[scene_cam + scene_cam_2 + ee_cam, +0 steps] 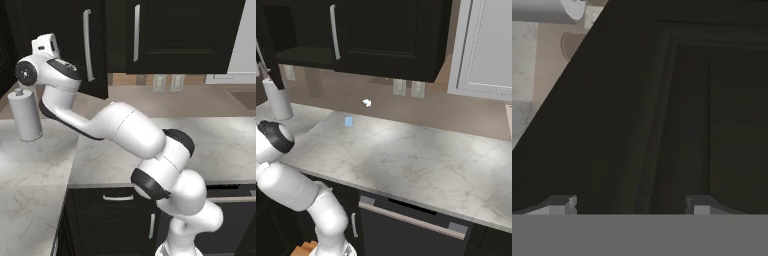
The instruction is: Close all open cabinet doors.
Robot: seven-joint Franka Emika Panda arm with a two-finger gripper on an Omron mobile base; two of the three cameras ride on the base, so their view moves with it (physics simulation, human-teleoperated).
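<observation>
An upper black cabinet door (pixel 75 55) with a vertical silver handle (pixel 87 45) stands swung out from its cabinet, its lower edge hanging over the counter. To its right, another door (pixel 185 30) lies flush and shut. In the right base view the opened cabinet's dark inside (pixel 283 30) shows at the top left. My hand (pixel 46 44) is raised just left of the open door's face. In the hand view my gripper (pixel 632 207) is open, nothing between its fingertips (pixel 562 204), very close to the door's recessed panel (pixel 702 110).
A paper towel roll (pixel 24 115) stands on the marble counter (pixel 215 145) below my hand. Wall outlets (pixel 166 82) sit on the backsplash. A small blue item (pixel 348 121) lies on the counter. Drawers (pixel 117 197) and a dishwasher front (pixel 411 230) are underneath.
</observation>
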